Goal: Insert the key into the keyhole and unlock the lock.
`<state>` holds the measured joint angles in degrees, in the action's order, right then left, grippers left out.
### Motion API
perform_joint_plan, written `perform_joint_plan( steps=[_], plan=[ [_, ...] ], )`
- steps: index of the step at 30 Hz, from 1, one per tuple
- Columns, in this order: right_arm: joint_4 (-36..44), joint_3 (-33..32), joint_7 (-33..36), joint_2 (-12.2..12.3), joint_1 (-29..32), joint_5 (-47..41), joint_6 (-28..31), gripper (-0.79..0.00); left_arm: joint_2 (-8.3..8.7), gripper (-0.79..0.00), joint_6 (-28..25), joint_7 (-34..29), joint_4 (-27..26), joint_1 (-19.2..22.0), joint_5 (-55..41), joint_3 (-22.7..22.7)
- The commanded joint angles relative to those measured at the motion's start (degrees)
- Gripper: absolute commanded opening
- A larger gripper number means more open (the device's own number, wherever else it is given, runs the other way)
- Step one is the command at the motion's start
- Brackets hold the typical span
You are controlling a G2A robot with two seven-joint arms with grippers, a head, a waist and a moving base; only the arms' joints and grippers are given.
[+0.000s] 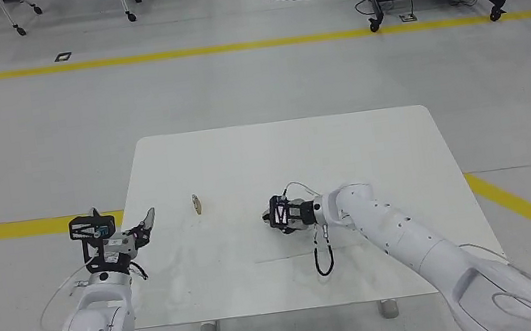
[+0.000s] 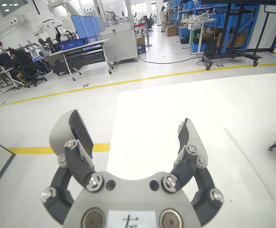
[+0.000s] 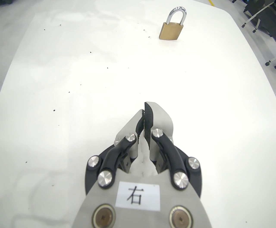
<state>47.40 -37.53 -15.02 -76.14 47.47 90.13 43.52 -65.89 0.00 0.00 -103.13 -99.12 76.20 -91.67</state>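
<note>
Lighting: bright, even, from overhead.
Table (image 2: 172, 103): white; strong glare just ahead of the left gripper (image 2: 130, 118), surface nearly washed out there.
Lock (image 3: 171, 30): well ahead of the right gripper (image 3: 145, 108); 1 soft, faint shadow at its base; bright highlight on the shackle.
Gripper screws: small glints.
Distortion: in both wrist views the table edges and the yellow floor lines bow toward the borders.

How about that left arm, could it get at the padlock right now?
Probably yes. The left gripper is open at the edge of the table, and only bare tabletop lies between it and the padlock. The right gripper sits on the padlock's other side.
</note>
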Motion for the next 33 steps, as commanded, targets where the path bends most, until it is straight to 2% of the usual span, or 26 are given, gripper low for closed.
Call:
perform_joint_plan(
  steps=[1, 10, 25, 29, 31, 33],
  plan=[
    [0.3, -0.4, -0.2, 0.2, 0.0, 0.1, -0.3, -0.785, 0.00, 0.000, 0.0, 0.0, 0.0, 0.0, 0.0, 0.0],
    [2.8, -3.5, -1.7, 1.5, 1.3, 0.8, -4.2, -0.785, 0.00, 0.000, 0.0, 0.0, 0.0, 0.0, 0.0, 0.0],
    [3.0, -3.5, -2.0, 1.5, 1.5, 0.5, -4.2, -0.785, 0.00, 0.000, -0.1, 0.0, -0.1, 0.1, 0.0, 0.1],
    [3.6, -5.2, -6.7, 2.2, 2.8, -0.8, -4.1, -0.785, -0.11, 0.000, -4.4, -1.1, -1.2, 1.6, 1.9, 3.6],
    [3.6, -6.4, -9.9, 2.7, 3.3, -1.2, -3.5, -0.785, -0.13, 0.000, -9.0, -2.0, -1.4, 3.6, 4.0, 6.9],
    [3.5, -7.1, -12.1, 3.1, 3.6, -1.3, -2.8, -0.785, -0.18, 0.000, -11.2, -3.2, -0.8, 5.5, 5.5, 9.0]
  ],
)
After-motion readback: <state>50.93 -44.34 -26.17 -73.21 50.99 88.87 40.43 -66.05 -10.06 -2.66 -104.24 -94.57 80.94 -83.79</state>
